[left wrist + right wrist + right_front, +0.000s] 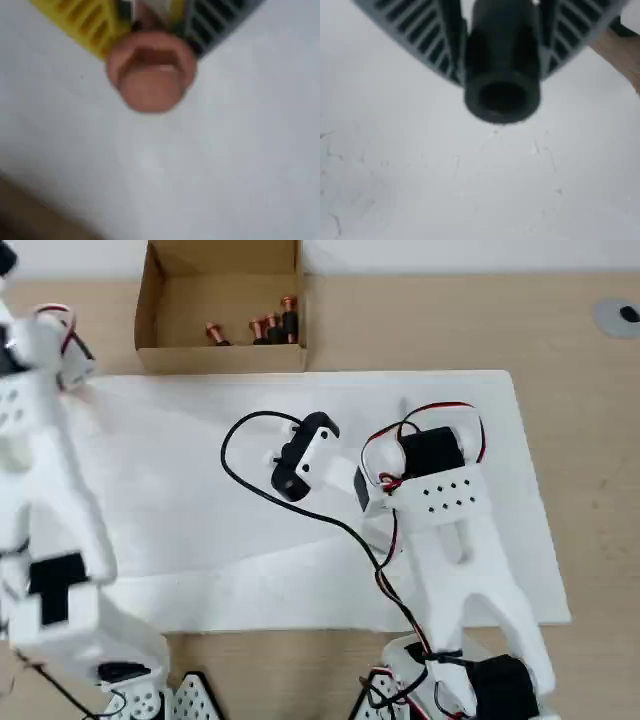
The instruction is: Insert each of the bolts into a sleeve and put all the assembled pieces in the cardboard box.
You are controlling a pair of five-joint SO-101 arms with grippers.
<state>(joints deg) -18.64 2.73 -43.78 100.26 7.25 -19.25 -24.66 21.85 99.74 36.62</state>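
Left hand (150, 27) is clamped on a copper bolt (150, 75), pinched btwn a yellow finger (82, 20) and a dark grey finger (220, 20). Bolt sticks out past the fingertips, end toward cam, w/ white sheet (210, 165) beneath. Right hand (502, 30) is closed round a black sleeve (502, 75), ribbed grey fingers (415, 35) either side. Sleeve's open bore faces cam, poking past the tips, sheet beneath it too. Cardboard box (220, 360) sits on tabletop (580, 390), close to the left hand, just right of it at the sheet's far edge. Inside it, several copper-and-black assembled pieces (265, 330), grouped toward one side.
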